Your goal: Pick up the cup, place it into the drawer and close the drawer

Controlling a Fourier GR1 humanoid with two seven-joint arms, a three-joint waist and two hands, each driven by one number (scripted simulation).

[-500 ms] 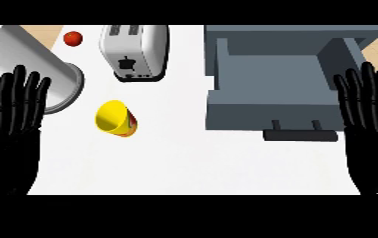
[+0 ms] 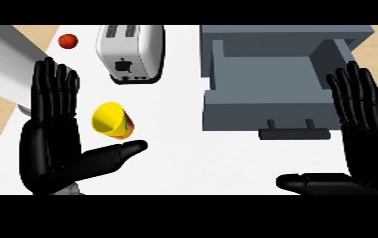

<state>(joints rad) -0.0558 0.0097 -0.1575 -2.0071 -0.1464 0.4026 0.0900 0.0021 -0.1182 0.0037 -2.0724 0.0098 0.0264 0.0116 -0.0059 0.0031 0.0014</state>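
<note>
A yellow cup (image 2: 112, 120) with an orange-red side stands upright on the white counter, its mouth facing up. My left hand (image 2: 50, 142) stands open just left of the cup, fingers straight up, thumb stretched out below it, not touching. The grey drawer (image 2: 269, 113) is pulled open at the right, its inside bare and its dark handle (image 2: 294, 130) at the front. My right hand (image 2: 358, 127) is open at the right edge beside the drawer's front corner, thumb pointing left.
A white toaster (image 2: 133, 52) stands behind the cup. A small red ball-like thing (image 2: 69, 41) lies at the back left. A large metallic cylinder (image 2: 16, 69) sits at the left edge, partly behind my left hand.
Both hands have come inward from the edges. The left hand is now close beside the cup with its thumb spread out; the right hand shows more of its palm and thumb.
</note>
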